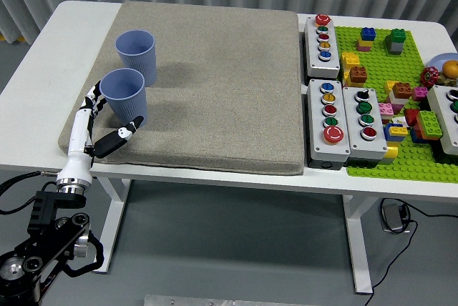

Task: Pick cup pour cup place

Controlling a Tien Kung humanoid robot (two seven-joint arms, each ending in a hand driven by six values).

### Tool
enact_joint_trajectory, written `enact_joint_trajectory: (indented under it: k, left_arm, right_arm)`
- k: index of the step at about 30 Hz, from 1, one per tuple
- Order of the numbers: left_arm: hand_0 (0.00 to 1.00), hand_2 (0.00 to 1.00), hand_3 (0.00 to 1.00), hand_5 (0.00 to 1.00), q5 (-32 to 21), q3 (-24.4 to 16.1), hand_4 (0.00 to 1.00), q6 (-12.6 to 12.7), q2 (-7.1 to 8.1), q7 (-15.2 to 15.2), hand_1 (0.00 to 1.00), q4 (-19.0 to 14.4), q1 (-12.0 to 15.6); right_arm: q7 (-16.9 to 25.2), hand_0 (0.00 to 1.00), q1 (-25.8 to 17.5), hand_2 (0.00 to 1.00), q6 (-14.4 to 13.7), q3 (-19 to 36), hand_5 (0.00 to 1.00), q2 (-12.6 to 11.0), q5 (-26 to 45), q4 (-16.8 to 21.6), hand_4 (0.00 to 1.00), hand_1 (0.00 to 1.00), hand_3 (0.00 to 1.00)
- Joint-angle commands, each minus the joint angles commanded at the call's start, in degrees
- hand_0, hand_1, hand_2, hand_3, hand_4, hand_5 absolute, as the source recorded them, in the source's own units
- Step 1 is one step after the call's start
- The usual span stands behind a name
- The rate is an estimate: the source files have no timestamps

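Note:
Two blue-grey ribbed cups stand upright on a grey mat (215, 84) at the left of the table. The near cup (124, 99) is close to the mat's front left corner; the far cup (136, 55) stands just behind it. My left hand (107, 116) comes up from the lower left, fingers spread, thumb (127, 131) at the near cup's right base and the other fingers (91, 100) at its left side. The hand brackets the cup's lower part but has not closed on it. What the cups contain is hidden from here.
Three grey button boxes (328, 116) lie right of the mat. A green baseplate (390, 84) with several coloured bricks fills the table's right end. Another grey box (451, 116) and a bowl (444, 63) sit at the right edge.

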Motion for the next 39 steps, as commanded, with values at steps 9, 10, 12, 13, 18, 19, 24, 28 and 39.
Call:
enact_joint_trajectory:
  k: [9, 10, 12, 13, 18, 19, 24, 28, 39]
  left_arm:
    - [0.924, 0.998, 0.998, 0.325, 0.37, -0.9, 0.948, -0.09, -2.54, -0.31, 0.921, 5.88, -5.38]
    - [0.924, 0.998, 0.998, 0.325, 0.43, -1.02, 0.948, -0.1, -2.58, -0.32, 0.921, 5.99, -5.54]
    - [0.924, 0.998, 0.998, 0.33, 0.47, -1.43, 0.946, -0.11, -2.61, -0.32, 0.92, 6.4, -6.05]
    - [0.924, 0.998, 0.998, 0.33, 0.44, -1.66, 0.946, -0.15, -2.64, -0.28, 0.92, 6.69, -6.32]
    - [0.924, 0.998, 0.998, 0.335, 0.46, -2.88, 0.945, -0.35, -3.21, -0.17, 0.921, 7.35, -6.7]
    - [0.924, 0.998, 0.998, 0.335, 0.55, -2.93, 0.945, -0.42, -3.32, -0.14, 0.921, 7.41, -6.66]
    - [0.923, 0.998, 0.998, 0.335, 0.71, -2.75, 0.944, -0.61, -3.51, -0.03, 0.921, 7.54, -6.63]
    - [0.923, 0.998, 0.998, 0.335, 0.86, -2.59, 0.944, -0.75, -3.5, 0.07, 0.921, 7.34, -6.54]
    - [0.924, 0.998, 0.998, 0.341, 1.33, -1.94, 0.944, -1.33, -3.66, 0.44, 0.92, 7.85, -6.65]
  right_arm:
    - [-0.07, 0.687, 0.3, 0.582, -0.04, -0.18, 0.165, 0.08, 0.46, -0.02, 0.002, 0.647, 0.581]
    - [-0.06, 0.687, 0.31, 0.582, -0.05, -0.18, 0.165, 0.08, 0.46, -0.02, 0.002, 0.647, 0.581]
    - [-0.04, 0.686, 0.31, 0.582, -0.04, -0.22, 0.165, 0.04, 0.53, -0.03, 0.002, 0.647, 0.581]
    - [-0.03, 0.686, 0.31, 0.582, -0.05, -0.23, 0.165, 0.04, 0.56, -0.03, 0.002, 0.647, 0.581]
    - [0.02, 0.687, 0.28, 0.582, -0.02, -0.17, 0.165, 0.04, 0.45, -0.04, 0.002, 0.648, 0.581]
    - [0.02, 0.687, 0.25, 0.582, 0.0, -0.14, 0.165, 0.04, 0.37, -0.04, 0.002, 0.648, 0.581]
    - [-0.04, 0.686, 0.24, 0.582, 0.09, -0.07, 0.166, 0.06, 0.15, -0.01, 0.002, 0.647, 0.581]
    - [-0.1, 0.686, 0.18, 0.582, 0.13, -0.03, 0.166, 0.09, -0.01, 0.01, 0.002, 0.647, 0.581]
    - [-0.11, 0.687, -0.13, 0.582, 0.22, 0.19, 0.165, 0.14, -0.43, 0.06, 0.002, 0.647, 0.581]
